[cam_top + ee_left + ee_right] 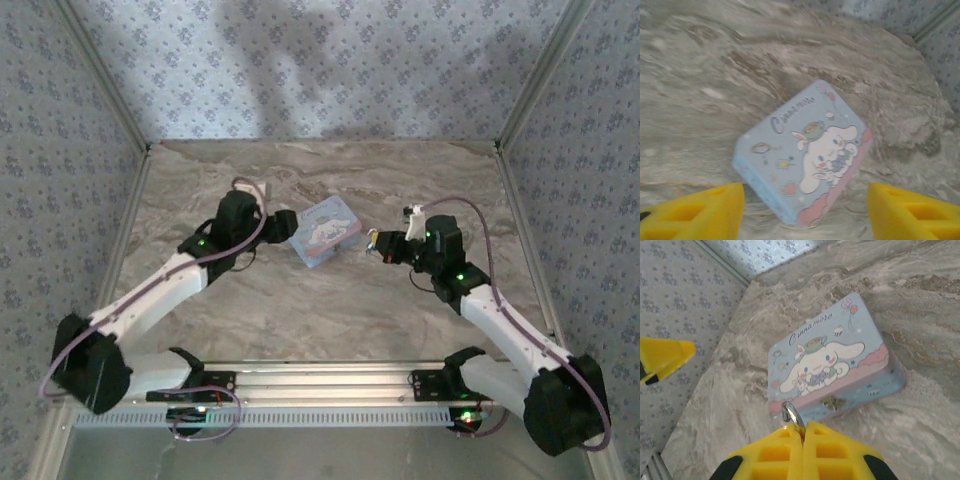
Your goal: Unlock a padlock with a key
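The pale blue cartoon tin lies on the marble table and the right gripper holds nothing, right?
No. The right gripper is shut on a small silver metal loop, as the right wrist view shows. The pale blue cartoon tin does lie on the marble table.

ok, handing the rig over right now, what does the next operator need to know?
Left claw: open, blue tin just ahead, not gripped.
Right claw: shut on the padlock, only its silver loop showing, just short of the tin's front side.
Tin: flat on the table, lid closed, small metal clasp facing the right claw; too small to read as a lock.
Done: padlock unlocked and off the tin.
Left: probably set the padlock down, back the arms away.
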Robot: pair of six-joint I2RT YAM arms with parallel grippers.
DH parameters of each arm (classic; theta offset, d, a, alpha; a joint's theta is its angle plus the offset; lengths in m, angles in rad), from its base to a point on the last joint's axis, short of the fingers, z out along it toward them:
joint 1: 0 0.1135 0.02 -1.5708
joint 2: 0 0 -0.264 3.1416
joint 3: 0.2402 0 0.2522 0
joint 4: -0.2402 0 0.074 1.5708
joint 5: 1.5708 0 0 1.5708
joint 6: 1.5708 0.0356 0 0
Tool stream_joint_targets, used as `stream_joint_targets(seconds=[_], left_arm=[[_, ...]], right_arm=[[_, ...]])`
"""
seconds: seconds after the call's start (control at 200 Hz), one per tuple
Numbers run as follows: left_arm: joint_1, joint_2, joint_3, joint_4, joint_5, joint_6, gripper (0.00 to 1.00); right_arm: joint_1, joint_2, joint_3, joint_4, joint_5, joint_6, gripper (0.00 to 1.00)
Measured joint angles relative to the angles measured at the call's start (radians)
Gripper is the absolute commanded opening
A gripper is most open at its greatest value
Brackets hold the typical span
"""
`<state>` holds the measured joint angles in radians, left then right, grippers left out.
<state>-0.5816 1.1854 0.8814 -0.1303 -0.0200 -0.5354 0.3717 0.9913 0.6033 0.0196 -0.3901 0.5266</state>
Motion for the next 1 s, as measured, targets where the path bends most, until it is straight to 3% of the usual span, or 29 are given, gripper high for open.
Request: stream_joint_targets(seconds=[0.185, 0.35, 0.55, 0.999], left_arm=[[0.056, -0.194, -0.154, 0.038, -0.099, 0.002, 0.81], [0.124, -0.299, -0.222, 0.037, -0.128, -0.008, 0.84], [0.143, -0.364, -0.264, 0.032, -0.131, -0.024, 0.85], [0.143, -0.366, -0.265, 0.02, -0.131, -0.034, 0.85]], right_arm=[[0.027, -0.027, 0.017, -0.225, -0.026, -0.023, 0.02], [0.074, -0.01, 0.011, -0.354, -0.037, -0.024, 0.01], [0.119, 0.06, -0.021, -0.449, -0.044, -0.024, 0.01], [0.172, 0.263, -0.031, -0.385, -0.043, -0.043, 0.06]])
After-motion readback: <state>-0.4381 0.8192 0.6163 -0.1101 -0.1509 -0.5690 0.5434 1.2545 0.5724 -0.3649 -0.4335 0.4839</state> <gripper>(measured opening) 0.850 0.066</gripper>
